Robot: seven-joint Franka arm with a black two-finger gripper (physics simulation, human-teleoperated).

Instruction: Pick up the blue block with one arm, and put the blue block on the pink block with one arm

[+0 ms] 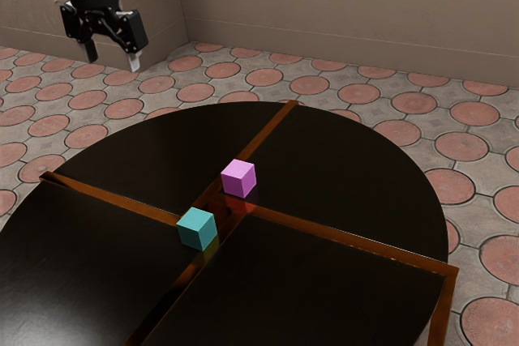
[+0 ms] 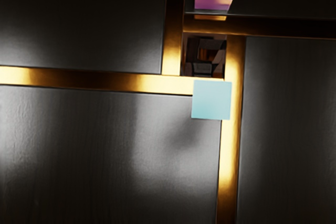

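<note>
- While the black two-finger gripper (image 1: 111, 54) hangs open and empty at the exterior view's upper left, a descent over the matte blue block (image 1: 197, 228) is needed; it lies near the matte pink block (image 1: 238, 177), apart from it, on the glossy dark round table (image 1: 340, 168).
- In the wrist view, the jaws are best squared to the blue block's (image 2: 211, 99) flat, sharp-edged faces, by the amber inlay strip (image 2: 94, 80).

Soft light over your glossy table (image 1: 349, 168) — wrist cam: amber glare on inlay strips (image 2: 105, 81), faint shadow by blue block (image 2: 211, 99).
</note>
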